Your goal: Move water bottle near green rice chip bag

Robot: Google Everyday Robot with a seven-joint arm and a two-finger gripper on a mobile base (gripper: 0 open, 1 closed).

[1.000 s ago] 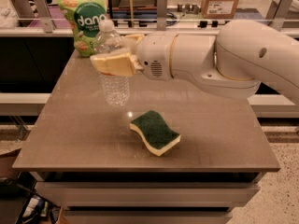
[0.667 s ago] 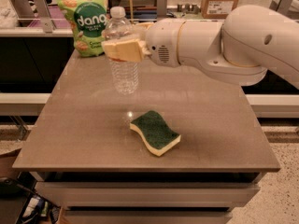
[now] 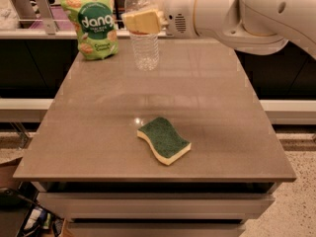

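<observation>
Gripper (image 3: 142,21) clamped round one water bottle (image 3: 145,53), near one chip bag (image 3: 92,26)

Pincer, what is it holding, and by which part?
The pincer, above the far side of the table, holds the water bottle around its upper body, just below the neck.

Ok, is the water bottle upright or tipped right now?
Upright. The water bottle is vertical, neck up, base down, gripped around its upper body by the claw, beside the green rice chip bag.

Brown table (image 3: 98,132) beneath end effector (image 3: 143,21), speckled floor (image 3: 301,201)
</observation>
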